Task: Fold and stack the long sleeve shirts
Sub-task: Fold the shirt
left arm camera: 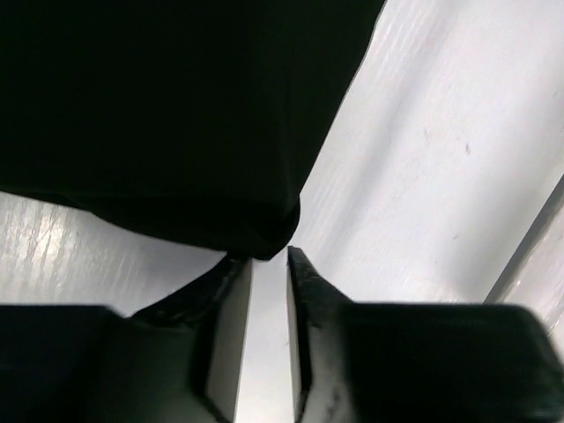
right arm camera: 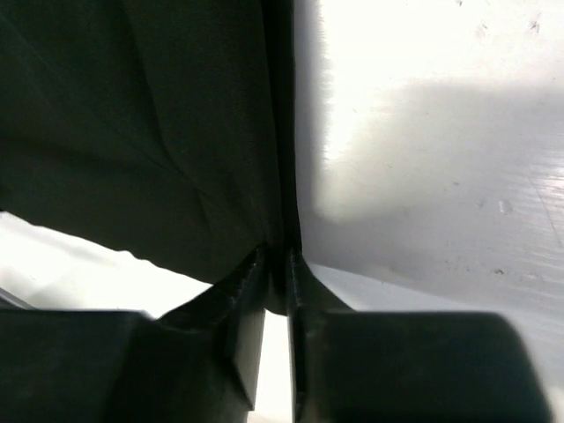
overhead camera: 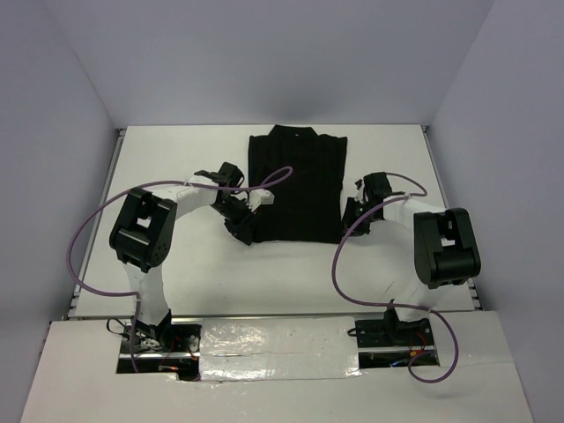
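Black long sleeve shirt (overhead camera: 295,187) lies flat on the white table (overhead camera: 167,150), sleeves apparently tucked into a narrow rectangle, collar far; left pincer (left arm camera: 270,257) narrowly parted at its near-left corner, right pincer (right arm camera: 280,257) narrow at the near-right hem, grip uncertain; crosswise fold and stacking likely remain.

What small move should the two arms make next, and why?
Probably open the left gripper and right gripper wider to release the black shirt: each sits at a near corner, jaws slightly apart, fabric at the tips.
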Controlling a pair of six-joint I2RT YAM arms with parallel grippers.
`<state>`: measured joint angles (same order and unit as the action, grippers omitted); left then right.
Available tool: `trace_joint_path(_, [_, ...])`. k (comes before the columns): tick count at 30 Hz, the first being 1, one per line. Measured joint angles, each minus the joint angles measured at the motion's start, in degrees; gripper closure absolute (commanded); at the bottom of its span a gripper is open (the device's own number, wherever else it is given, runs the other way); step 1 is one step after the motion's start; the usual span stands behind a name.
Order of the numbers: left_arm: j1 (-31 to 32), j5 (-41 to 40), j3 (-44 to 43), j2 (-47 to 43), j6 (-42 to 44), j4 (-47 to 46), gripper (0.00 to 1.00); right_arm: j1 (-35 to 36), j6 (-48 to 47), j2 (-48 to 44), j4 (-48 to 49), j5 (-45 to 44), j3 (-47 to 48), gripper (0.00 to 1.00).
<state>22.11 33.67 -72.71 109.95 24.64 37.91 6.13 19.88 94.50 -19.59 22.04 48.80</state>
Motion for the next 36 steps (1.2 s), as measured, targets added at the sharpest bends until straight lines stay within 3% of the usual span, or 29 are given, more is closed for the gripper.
trace_joint_path(1, [-0.11, -0.33, -0.24, 0.00, 0.72, 0.74, 0.59, -0.04, -0.39, -0.02, -0.61, -0.26, 0.13, 0.67])
trace_joint_path(4, [-0.66, -1.20, -2.75, 0.00, 3.21, 4.24, 0.50, -0.11, -1.29, -0.92, -2.60, -1.75, 0.79, 0.61])
trace_joint_path(9, [-1.55, -5.03, -10.23, -1.84, 12.11, 11.26, 0.48, -0.37, -2.67, -7.23, -6.27, -5.62, 1.81, 0.58])
trace_joint_path(12, [-0.57, -8.33, -12.92, -5.29, 17.90, 13.92, 0.48, -0.61, -3.52, -12.33, -5.95, -5.27, 2.16, 0.37])
trace_joint_path(13, [0.70, -9.75, -13.07, -6.86, 19.69, 13.88, 0.48, -0.94, -3.65, -14.14, -5.25, -4.52, 2.05, 0.16])
trace_joint_path(15, [5.05, -12.94, -12.31, -9.90, 22.67, 13.09, 0.45, -2.12, -2.71, -17.40, -1.66, -2.47, 0.90, 0.00])
trace_joint_path(20, [20.41, -18.99, -1.79, -14.84, 31.30, 5.07, 0.35, -9.29, 1.31, -21.22, 7.96, 6.05, -2.43, 0.00])
trace_joint_path(22, [22.71, -21.51, 1.99, -13.81, 33.66, 2.10, 0.19, -9.81, 1.73, -21.07, 7.72, 4.90, -2.45, 0.00])
trace_joint_path(25, [22.88, -25.38, 5.16, -10.45, 35.65, -2.38, 0.16, -8.00, 1.64, -21.27, 6.40, 2.16, -2.60, 0.01])
trace_joint_path(32, [22.32, -31.52, 9.18, -8.00, 39.23, -13.75, 0.21, -5.77, 0.72, -24.94, 3.78, -1.62, -6.14, 0.02])
trace_joint_path(36, [22.40, -35.43, 11.87, -8.26, 40.22, -21.22, 0.38, -0.35, 0.76, -22.84, 1.68, -3.87, -6.16, 0.04])
